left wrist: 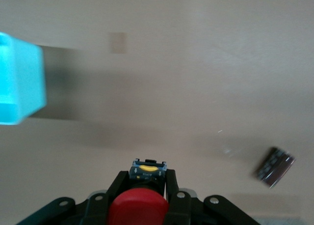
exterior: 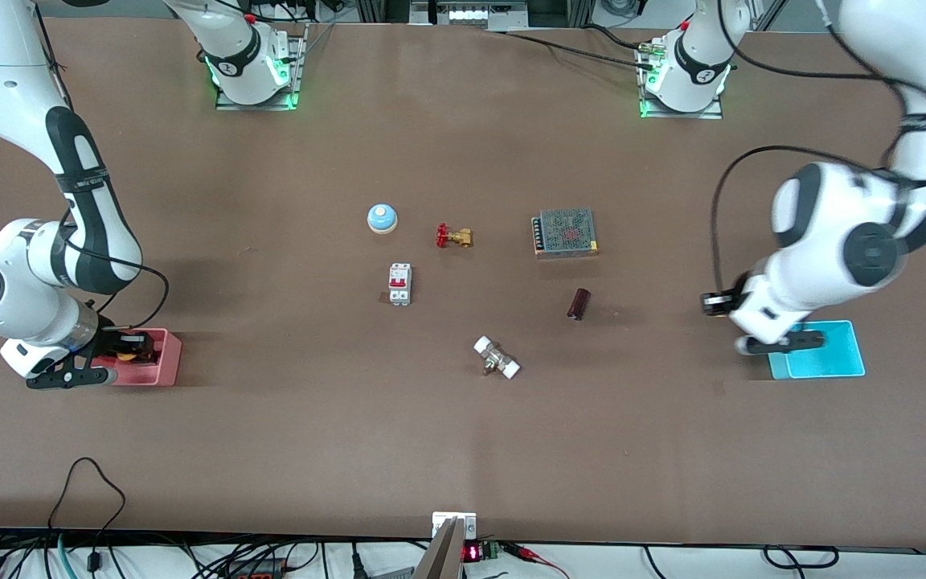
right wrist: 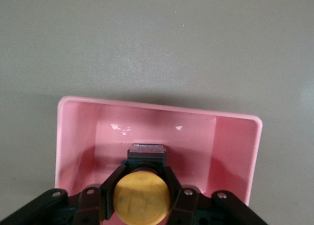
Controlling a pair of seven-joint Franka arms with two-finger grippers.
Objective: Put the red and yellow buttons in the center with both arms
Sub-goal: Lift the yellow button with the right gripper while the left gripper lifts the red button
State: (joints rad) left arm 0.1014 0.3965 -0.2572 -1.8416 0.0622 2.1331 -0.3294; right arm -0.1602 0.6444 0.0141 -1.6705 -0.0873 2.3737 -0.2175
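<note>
My left gripper (left wrist: 146,177) is shut on the red button (left wrist: 137,209), gripping its black base just below the cap. It holds the button over bare brown tabletop, beside the cyan tray (left wrist: 19,77). In the front view the left gripper (exterior: 780,344) is at the cyan tray's (exterior: 833,354) edge and the red button is hidden under the hand. My right gripper (right wrist: 142,173) is shut on the yellow button (right wrist: 142,198) inside the walls of the pink tray (right wrist: 157,122). In the front view the yellow button (exterior: 133,346) shows in the right gripper (exterior: 121,351) at the pink tray (exterior: 165,362).
In the middle of the table lie a blue-and-white bell (exterior: 382,218), a brass valve with a red handwheel (exterior: 453,236), a white breaker (exterior: 399,284), a mesh-topped metal box (exterior: 564,232), a dark cylinder (exterior: 579,304) and a white-ended fitting (exterior: 497,358).
</note>
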